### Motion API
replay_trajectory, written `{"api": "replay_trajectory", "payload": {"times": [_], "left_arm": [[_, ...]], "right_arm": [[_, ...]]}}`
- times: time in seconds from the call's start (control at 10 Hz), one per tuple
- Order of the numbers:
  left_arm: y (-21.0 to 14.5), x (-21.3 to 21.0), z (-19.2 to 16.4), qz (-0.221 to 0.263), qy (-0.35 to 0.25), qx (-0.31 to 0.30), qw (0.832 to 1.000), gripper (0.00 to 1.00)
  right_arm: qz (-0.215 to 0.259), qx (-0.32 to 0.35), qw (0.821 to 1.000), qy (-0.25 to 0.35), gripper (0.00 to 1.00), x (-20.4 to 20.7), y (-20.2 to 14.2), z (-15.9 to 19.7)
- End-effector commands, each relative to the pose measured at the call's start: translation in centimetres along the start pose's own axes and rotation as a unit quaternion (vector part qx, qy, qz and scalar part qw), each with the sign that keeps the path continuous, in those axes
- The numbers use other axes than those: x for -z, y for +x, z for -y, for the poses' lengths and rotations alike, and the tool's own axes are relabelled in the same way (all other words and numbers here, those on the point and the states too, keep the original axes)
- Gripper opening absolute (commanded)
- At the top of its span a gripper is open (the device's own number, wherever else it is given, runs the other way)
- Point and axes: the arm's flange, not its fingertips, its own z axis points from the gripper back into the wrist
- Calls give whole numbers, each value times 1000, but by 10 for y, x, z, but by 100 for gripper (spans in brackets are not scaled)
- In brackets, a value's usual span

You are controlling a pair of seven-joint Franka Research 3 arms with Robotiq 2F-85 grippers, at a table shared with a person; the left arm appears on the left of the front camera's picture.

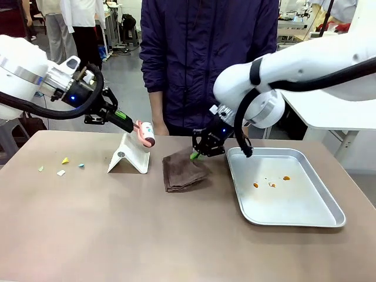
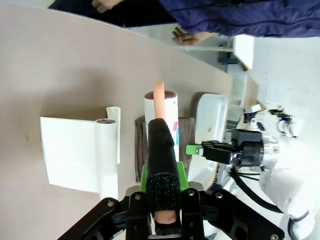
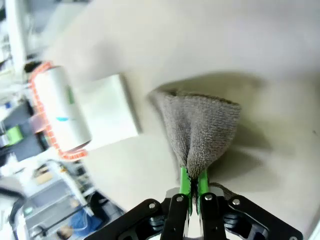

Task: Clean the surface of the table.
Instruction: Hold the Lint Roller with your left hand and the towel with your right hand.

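Note:
The taupe-brown table (image 1: 117, 235) carries a brown cloth (image 1: 183, 171) near its middle. My right gripper (image 1: 195, 154) is shut on the cloth's upper right corner and lifts it into a peak; the right wrist view shows its green pads (image 3: 185, 182) pinching the cloth (image 3: 200, 125). My left gripper (image 1: 130, 124) is shut on the black handle of a lint roller (image 1: 147, 134), holding it in the air just above a white stand (image 1: 129, 155). In the left wrist view the roller (image 2: 161, 112) points away past my left gripper (image 2: 161, 145), beside the stand (image 2: 75, 150).
A silver metal tray (image 1: 320, 200) with a few orange crumbs lies at the right. Several small paper scraps (image 1: 64, 160) are scattered at the table's left. A person in a dark jacket (image 1: 205, 59) stands at the far edge, behind the cloth.

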Motion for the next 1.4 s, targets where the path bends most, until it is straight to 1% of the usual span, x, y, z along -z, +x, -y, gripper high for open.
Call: {"api": "replay_trajectory", "payload": {"times": [0.0, 0.1, 0.2, 0.3, 0.4, 0.5, 0.6, 0.7, 0.8, 0.9, 1.0, 1.1, 1.2, 1.3], "left_arm": [[0, -30, -23, 0, -69, -10, 998, 0], [2, -45, -31, -5, -73, -18, 997, 0], [2, -61, -36, -37, -90, -21, 995, 0], [-6, -86, -37, -58, -97, -8, 994, 0], [-16, -110, -39, -72, -88, 4, 994, 0], [-22, -131, -46, -75, -120, 2, 990, 0], [-23, -148, -55, -72, -136, -18, 988, 0], [-22, -164, -68, -81, -158, -3, 984, 0], [-14, -174, -87, -91, -151, -4, 984, 0], [-3, -178, -112, -124, -180, 23, 975, 0], [8, -180, -144, -140, -204, 52, 968, 0], [12, -186, -169, -120, -217, 59, 967, 0], [14, -199, -198, -83, -211, 27, 974, 0], [14, -213, -227, -77, -187, 27, 979, 0]], "right_arm": [[-39, -32, 988, 147, 0, -17, -26, 36], [-70, -35, 978, 193, 0, -23, -33, 42], [-99, -46, 973, 205, 0, -32, -42, 47], [-96, -82, 965, 229, 0, -51, -61, 55], [-87, -105, 956, 260, 0, -72, -84, 67], [-76, -110, 945, 299, 0, -97, -108, 84], [-68, -91, 941, 319, 0, -122, -124, 103], [-36, -77, 932, 353, 0, -149, -141, 126], [-4, -54, 917, 395, 0, -179, -157, 153], [37, -19, 908, 418, 0, -206, -167, 180], [64, 12, 898, 434, 0, -234, -174, 205], [97, 33, 897, 430, 0, -256, -177, 230], [100, 49, 895, 431, 0, -273, -179, 253], [103, 49, 897, 427, 0, -285, -181, 277]]}}
